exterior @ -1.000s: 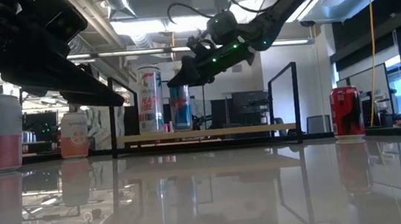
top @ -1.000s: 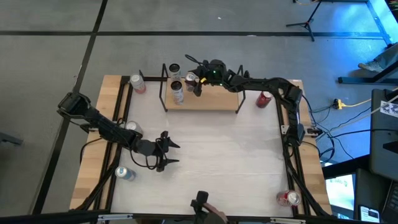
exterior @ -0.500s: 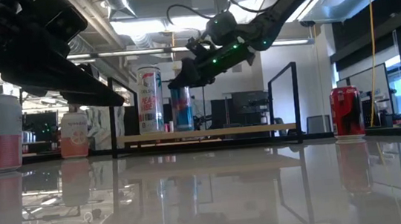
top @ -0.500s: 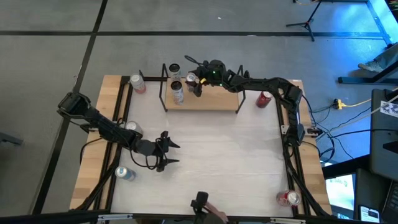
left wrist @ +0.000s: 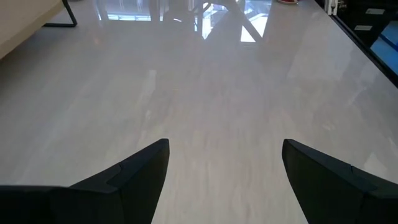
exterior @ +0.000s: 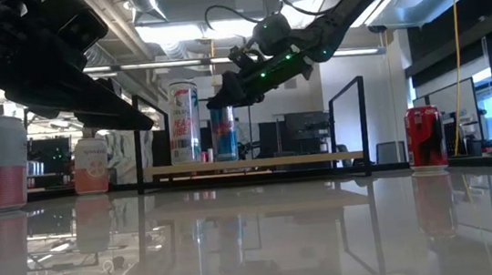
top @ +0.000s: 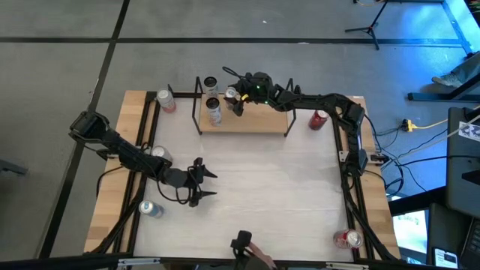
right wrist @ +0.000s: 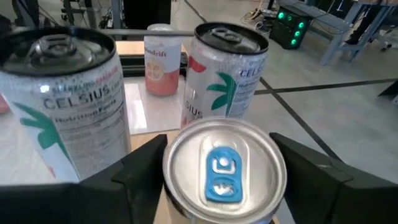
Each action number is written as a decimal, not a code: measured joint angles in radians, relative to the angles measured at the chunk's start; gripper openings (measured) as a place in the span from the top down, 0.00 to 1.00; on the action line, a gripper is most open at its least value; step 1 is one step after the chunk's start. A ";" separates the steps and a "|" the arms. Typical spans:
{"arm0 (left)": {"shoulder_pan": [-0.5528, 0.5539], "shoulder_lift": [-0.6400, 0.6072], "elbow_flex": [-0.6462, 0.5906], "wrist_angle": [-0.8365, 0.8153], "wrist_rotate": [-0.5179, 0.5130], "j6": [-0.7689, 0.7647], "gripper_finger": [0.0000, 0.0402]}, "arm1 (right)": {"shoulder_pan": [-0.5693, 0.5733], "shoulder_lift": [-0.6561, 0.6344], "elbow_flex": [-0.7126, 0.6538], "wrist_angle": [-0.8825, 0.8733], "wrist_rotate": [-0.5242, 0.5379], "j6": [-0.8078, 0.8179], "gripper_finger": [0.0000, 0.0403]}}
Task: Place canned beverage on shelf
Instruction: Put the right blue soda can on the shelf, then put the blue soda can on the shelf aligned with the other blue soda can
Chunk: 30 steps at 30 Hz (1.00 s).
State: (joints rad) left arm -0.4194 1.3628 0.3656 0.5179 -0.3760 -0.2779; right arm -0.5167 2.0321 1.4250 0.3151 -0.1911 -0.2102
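Observation:
The shelf [top: 255, 120] is a light-wood board on a black wire frame at the table's far side; it also shows in the low view [exterior: 258, 163]. Two white Celsius cans [right wrist: 68, 106] [right wrist: 227, 68] stand on it. My right gripper [right wrist: 217, 155] is over the shelf's left part [top: 235, 101], opening around a blue-and-silver can [exterior: 223, 132] with a blue tab [right wrist: 222, 174]. My left gripper [top: 206, 185] is open and empty over the table's near left, with bare tabletop between its fingers [left wrist: 224, 155]. My right gripper is letting go of the blue-and-silver can between its two fingers, at the top of its wall just under the rim [right wrist: 169, 163]. The fingers come from above, slanting in from the table's right. The can stands upright with its base [exterior: 227, 158] on the shelf board.
A pink can [top: 165, 100] stands left of the shelf and a red can [top: 319, 118] right of it. More cans stand at the left edge [top: 157, 154], near left [top: 150, 210] and near right [top: 347, 238]. The table's middle is bare.

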 joint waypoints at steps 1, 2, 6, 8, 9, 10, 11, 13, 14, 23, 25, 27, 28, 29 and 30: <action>0.000 0.000 0.000 0.000 -0.001 0.000 0.25 | 0.000 0.000 0.001 0.002 0.000 0.003 0.29; 0.000 0.000 0.000 0.000 -0.001 0.000 0.25 | 0.000 0.000 0.002 0.003 0.000 0.007 0.27; 0.000 0.000 0.000 0.000 -0.001 0.000 0.25 | 0.000 0.000 0.002 0.005 0.018 0.009 0.20; 0.000 0.000 0.000 0.000 -0.002 0.000 0.25 | 0.000 0.000 0.002 0.012 0.034 -0.003 0.17; 0.000 0.000 0.000 0.000 -0.002 0.000 0.25 | 0.000 -0.004 0.002 0.010 0.040 -0.013 0.16; 0.000 0.000 0.000 0.000 -0.002 0.000 0.25 | 0.000 -0.012 0.002 -0.001 0.044 -0.022 0.15; 0.000 0.000 0.000 0.000 -0.003 0.000 0.25 | 0.000 -0.023 0.001 -0.006 0.052 -0.030 0.14; 0.000 0.000 0.000 -0.001 -0.002 0.000 0.25 | 0.000 -0.059 0.001 -0.014 0.059 -0.037 0.14; 0.000 0.000 0.000 -0.001 -0.002 0.000 0.25 | 0.000 -0.078 0.002 -0.020 0.059 -0.043 0.14; 0.000 0.000 0.001 0.006 0.000 -0.006 0.25 | 0.008 -0.307 0.002 -0.310 0.020 -0.053 0.16; 0.000 0.000 0.002 0.023 0.018 -0.002 0.25 | 0.019 -0.356 0.002 -0.417 -0.022 -0.053 0.16; 0.000 0.000 0.017 0.013 0.019 0.019 0.25 | 0.042 -0.389 0.002 -0.493 -0.062 0.004 0.16; 0.000 0.001 0.030 0.004 0.018 0.036 0.25 | 0.054 -0.404 0.002 -0.517 -0.098 0.033 0.16; 0.000 0.001 0.049 -0.011 0.012 0.056 0.25 | 0.067 -0.418 -0.002 -0.531 -0.135 0.042 0.16; 0.000 0.001 0.075 -0.032 0.011 0.077 0.25 | 0.083 -0.431 -0.010 -0.527 -0.172 0.045 0.16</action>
State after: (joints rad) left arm -0.4191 1.3636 0.4406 0.4856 -0.3645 -0.2012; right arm -0.4342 1.6011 1.4150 -0.2117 -0.3632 -0.1653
